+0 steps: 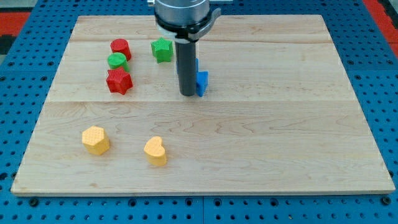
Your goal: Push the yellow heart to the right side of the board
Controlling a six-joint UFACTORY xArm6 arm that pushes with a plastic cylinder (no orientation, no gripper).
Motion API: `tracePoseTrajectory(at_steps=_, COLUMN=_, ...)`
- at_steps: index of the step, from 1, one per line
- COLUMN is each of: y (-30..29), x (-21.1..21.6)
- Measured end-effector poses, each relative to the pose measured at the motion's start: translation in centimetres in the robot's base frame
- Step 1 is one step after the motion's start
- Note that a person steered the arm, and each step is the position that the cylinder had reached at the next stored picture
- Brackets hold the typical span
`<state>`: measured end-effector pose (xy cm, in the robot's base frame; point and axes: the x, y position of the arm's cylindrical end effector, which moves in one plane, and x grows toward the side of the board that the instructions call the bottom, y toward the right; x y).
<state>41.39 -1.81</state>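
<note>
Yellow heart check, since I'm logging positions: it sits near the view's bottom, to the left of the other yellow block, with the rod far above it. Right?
Not quite. The camera view shows the yellow heart to the right of the other yellow block, not left. The rest holds: my tip is far above it.

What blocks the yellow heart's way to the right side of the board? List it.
Nothing visible does. The yellow heart sits near the view's bottom, and the board to its right is bare wood. My tip stands up the view from it, beside the blue block, with no block between tip and heart.
</note>
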Motion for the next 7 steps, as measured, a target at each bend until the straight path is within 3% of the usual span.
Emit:
tracePoseTrajectory(at_steps=1, y=1.0, x=0.1)
tracePoseTrajectory(at_steps=3, y=3.0, x=9.4)
tracePoseTrajectory(at_steps=4, y=1.7, x=17.3)
tracePoseTrajectory(at_steps=5, y=-0.3, x=19.6)
tracePoseTrajectory(at_steps=7, y=-9.9, x=17.2)
